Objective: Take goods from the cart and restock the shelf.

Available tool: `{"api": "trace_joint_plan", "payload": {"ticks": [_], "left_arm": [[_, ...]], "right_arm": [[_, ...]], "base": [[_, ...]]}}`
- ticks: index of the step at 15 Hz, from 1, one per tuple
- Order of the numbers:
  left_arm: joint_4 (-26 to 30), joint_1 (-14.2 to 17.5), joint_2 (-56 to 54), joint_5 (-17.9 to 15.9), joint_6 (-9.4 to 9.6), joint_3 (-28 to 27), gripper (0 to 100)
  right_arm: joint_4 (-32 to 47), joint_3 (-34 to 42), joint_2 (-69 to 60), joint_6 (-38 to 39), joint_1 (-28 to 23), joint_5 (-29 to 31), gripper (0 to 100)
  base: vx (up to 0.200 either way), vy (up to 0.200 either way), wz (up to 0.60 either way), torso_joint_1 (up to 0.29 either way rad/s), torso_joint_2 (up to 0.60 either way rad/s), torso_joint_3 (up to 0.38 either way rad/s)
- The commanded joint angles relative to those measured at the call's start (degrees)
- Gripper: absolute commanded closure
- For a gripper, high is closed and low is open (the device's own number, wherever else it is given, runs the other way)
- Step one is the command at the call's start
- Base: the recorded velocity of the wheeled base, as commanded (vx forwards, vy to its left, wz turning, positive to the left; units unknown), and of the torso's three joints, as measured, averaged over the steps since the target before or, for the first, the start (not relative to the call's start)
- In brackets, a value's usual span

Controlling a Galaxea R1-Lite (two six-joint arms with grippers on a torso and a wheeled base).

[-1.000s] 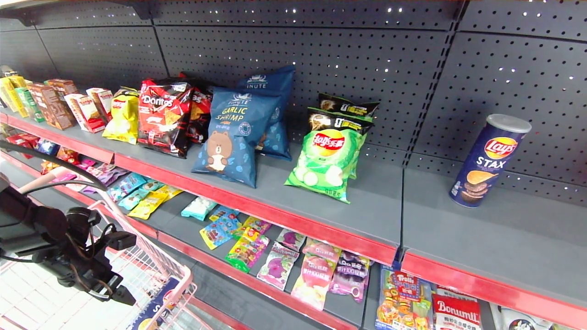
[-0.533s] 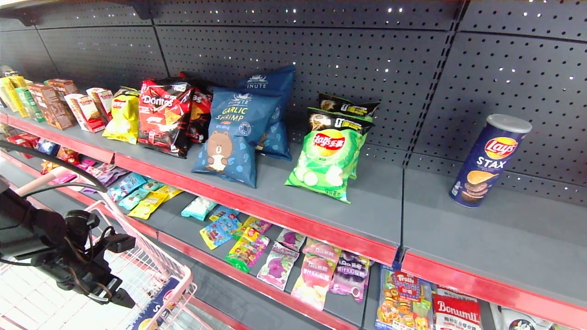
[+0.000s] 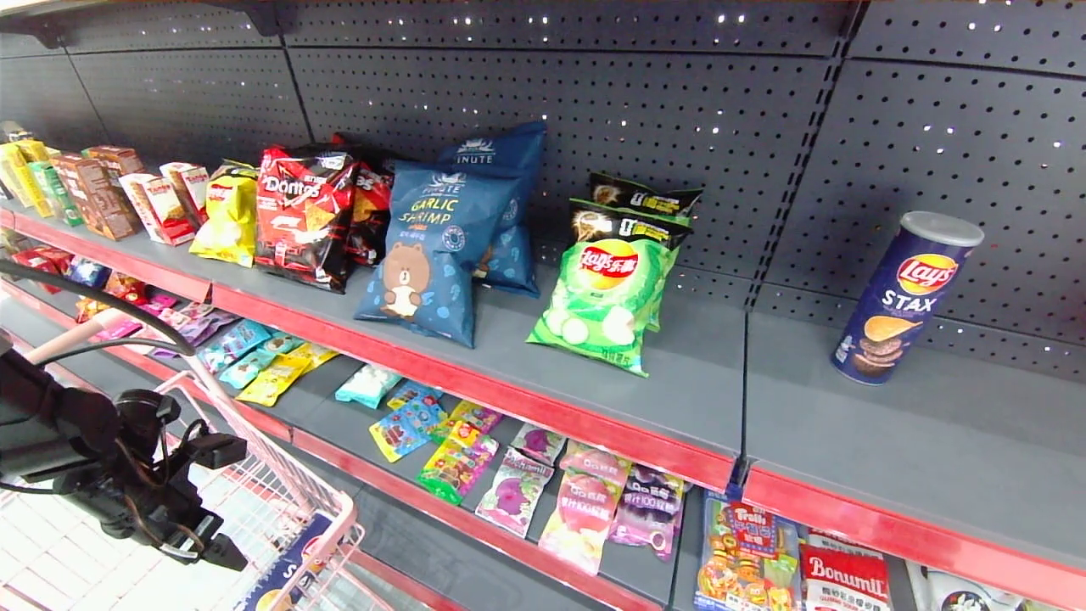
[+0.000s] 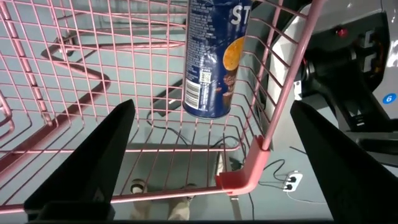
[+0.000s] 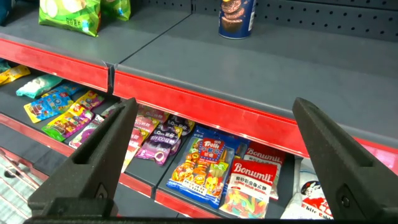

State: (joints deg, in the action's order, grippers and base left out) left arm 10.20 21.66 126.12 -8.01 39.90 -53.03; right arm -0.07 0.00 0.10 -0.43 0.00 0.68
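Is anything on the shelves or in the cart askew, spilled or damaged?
Nothing is spilled or damaged. The candy packs on the lower shelf lie at uneven angles. The can on the upper shelf looks tilted in the head view, perhaps only from the lens.

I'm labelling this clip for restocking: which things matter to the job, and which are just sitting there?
Job: pink cart; blue chip can inside it; grey upper shelf; open left gripper at the cart.
Just there: green chip bag; blue snack bags; candy packets below.
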Motion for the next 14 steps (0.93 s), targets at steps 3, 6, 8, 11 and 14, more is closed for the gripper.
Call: {"api": "trace_joint_plan", "payload": {"ticks": [3,6,8,11,14], "left_arm": [[-0.01,0.05,-0.26,-0.08,0.0,-0.06,0],[-0.1,0.05,-0.26,0.01,0.09,-0.14,0],[-0.1,0.05,-0.26,0.01,0.09,-0.06,0],[-0.1,-0.04,-0.26,0.01,0.09,-0.14,0],[-0.1,-0.04,-0.26,-0.08,0.09,-0.32,0]], "right_arm": [[-0.01,0.0,-0.01,-0.01,0.0,0.02,0],[-0.01,0.0,-0.01,-0.01,0.0,0.02,0],[-0.01,0.0,-0.01,-0.01,0.0,0.02,0],[-0.1,0.0,-0.01,-0.01,0.0,0.02,0],[-0.01,0.0,-0.01,-0.01,0.0,0.02,0]], "base": [[0.0,0.0,0.0,0.0,0.0,0.0],[0.0,0.0,0.0,0.0,0.0,0.0],[0.0,0.0,0.0,0.0,0.0,0.0],[0.0,0.0,0.0,-0.139,0.31,0.165],[0.0,0.0,0.0,-0.152,0.34,0.178]]}}
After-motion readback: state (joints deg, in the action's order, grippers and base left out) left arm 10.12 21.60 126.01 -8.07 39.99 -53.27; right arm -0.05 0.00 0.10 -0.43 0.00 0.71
